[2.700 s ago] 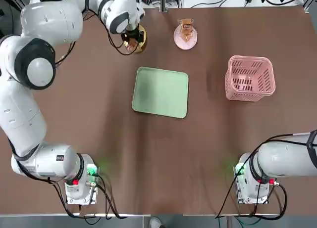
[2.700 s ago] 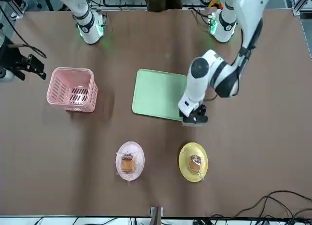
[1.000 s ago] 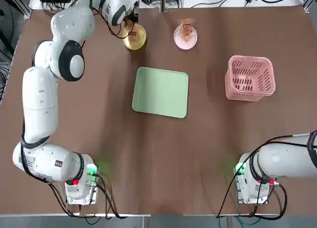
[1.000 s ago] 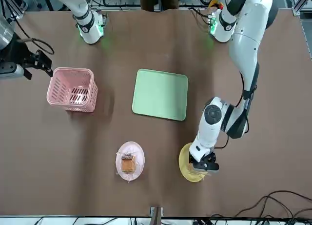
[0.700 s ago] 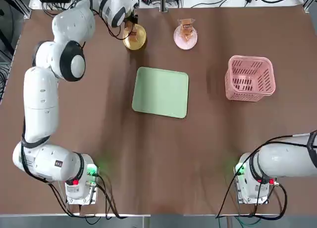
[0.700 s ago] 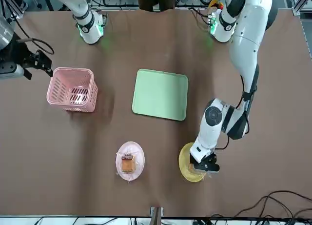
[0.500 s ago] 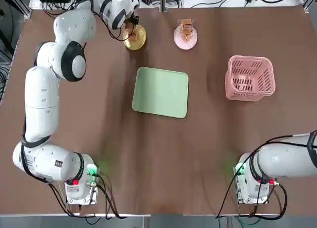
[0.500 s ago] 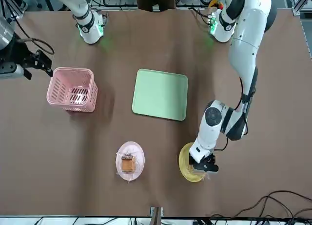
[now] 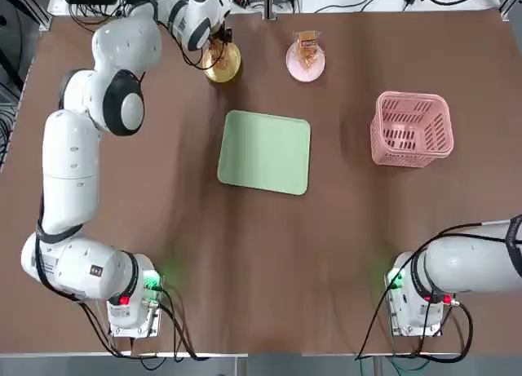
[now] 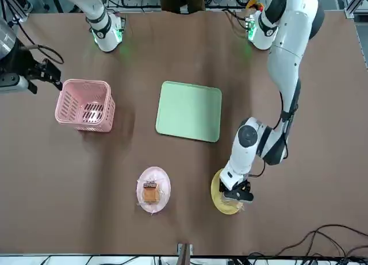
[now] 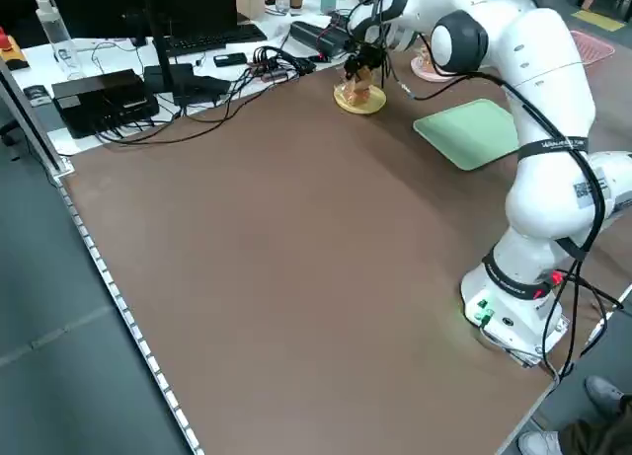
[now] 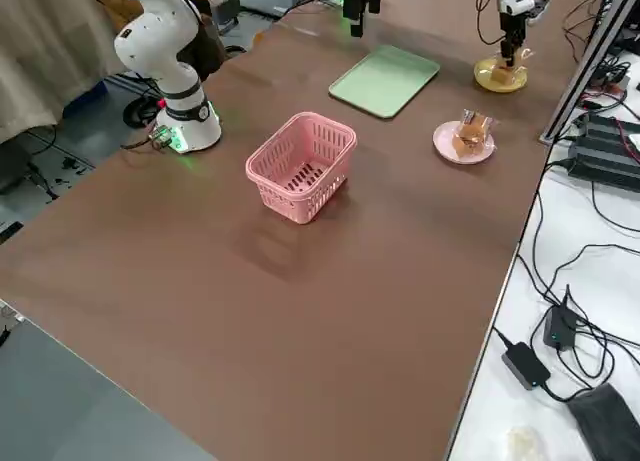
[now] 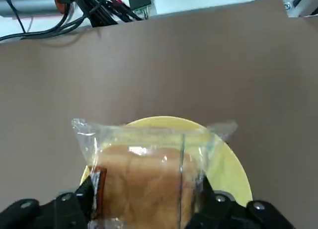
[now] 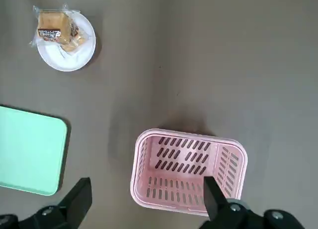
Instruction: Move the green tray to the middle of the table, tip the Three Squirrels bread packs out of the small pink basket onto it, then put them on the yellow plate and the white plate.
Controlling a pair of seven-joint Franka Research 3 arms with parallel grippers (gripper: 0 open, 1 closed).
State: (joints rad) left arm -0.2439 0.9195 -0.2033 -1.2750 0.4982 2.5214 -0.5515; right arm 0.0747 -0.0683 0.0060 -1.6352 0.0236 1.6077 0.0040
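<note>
The green tray (image 9: 265,152) lies bare at the middle of the table (image 9: 163,229). At the far edge, my left gripper (image 9: 218,43) stands low over the yellow plate (image 13: 228,164). Its fingers (image 13: 218,204) flank a bread pack (image 13: 144,179) that rests on the plate, jaws open. The white plate (image 9: 306,64) beside it holds another bread pack (image 9: 307,46). The pink basket (image 9: 412,129) stands upright to the right, with nothing showing inside. My right gripper (image 14: 144,199) hangs open high above the pink basket (image 14: 189,172).
Both arm bases (image 9: 130,303) sit at the table's near corners. Cables and equipment (image 11: 109,95) lie past the far edge. Bare tabletop stretches between the tray and the bases.
The left arm swung from the tray's edge out to the yellow plate. Over the last second it only shifted slightly there. The right arm, tray and basket stayed put.
</note>
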